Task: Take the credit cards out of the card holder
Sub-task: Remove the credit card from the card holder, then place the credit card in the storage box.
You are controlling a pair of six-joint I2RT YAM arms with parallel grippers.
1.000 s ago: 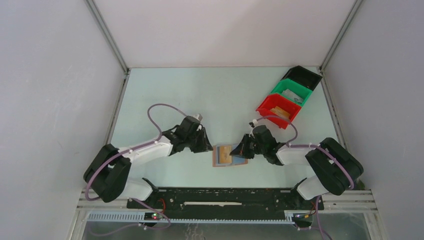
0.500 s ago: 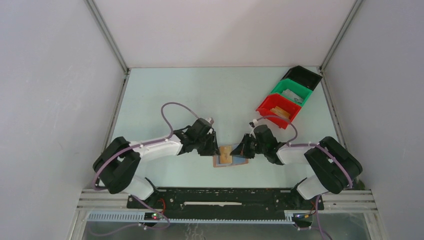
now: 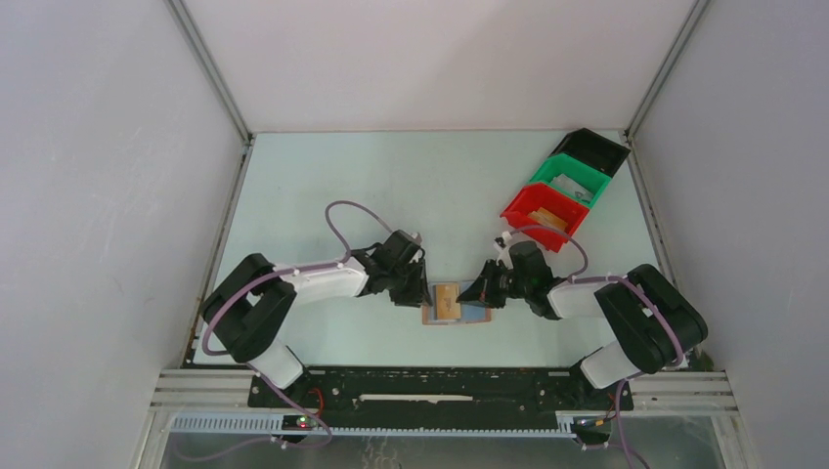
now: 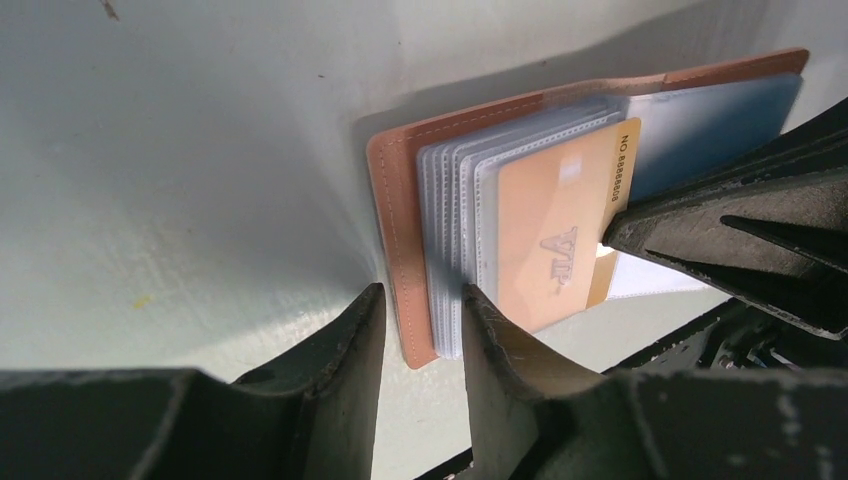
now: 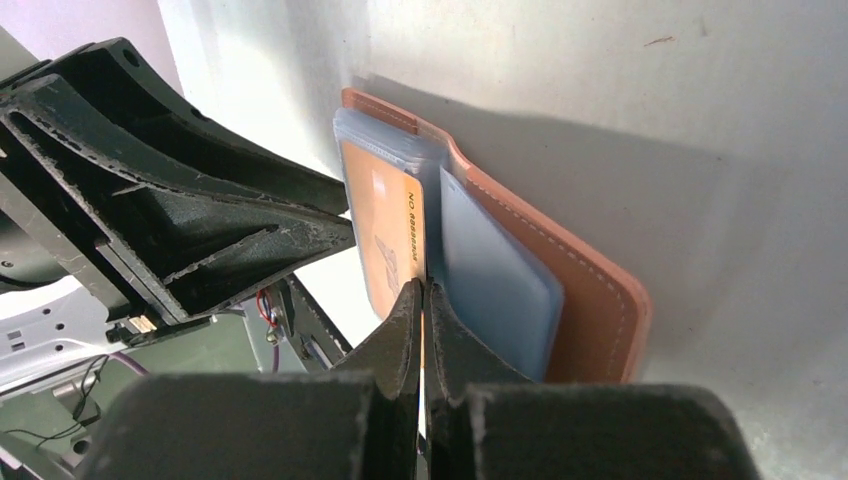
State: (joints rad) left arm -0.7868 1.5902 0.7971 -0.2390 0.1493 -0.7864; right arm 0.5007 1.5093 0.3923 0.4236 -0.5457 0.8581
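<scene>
Right claw (image 5: 422, 290) is closed tight, its tips resting on the long edge of a tan card (image 4: 545, 230) that sits in the top clear sleeve. I cannot tell whether the card is actually nipped between them. My left claw (image 4: 420, 300) is partly open and narrow. It straddles the outer edge of the card holder (image 4: 385, 190), with the brown cover and the stack of plastic sleeves (image 4: 450, 200) between its fingers. A sliver of gap shows beside the cover, so I judge it is not clamped.

The card holder lies open and flat by the middle of the near edge of the desk (image 3: 391, 186). Its blue-grey lining (image 5: 495, 270) faces up on the right half.

Risks as I see them:
- If the left claw does not pin the cover, a pull on the tan card could drag the whole holder along.
- The card edge is thin and slick, so closed tips could slide off it.
- The tips could also catch the sleeve along with the card.
- Both claws work very close together and could knock each other.

Three bins stand in a row at the far right corner of the desk:
- The red bin (image 3: 516, 202) holds something flat and tan.
- The green bin (image 3: 544, 168) holds something pale.
- I cannot make out what the black bin (image 3: 587, 134) holds.
</scene>
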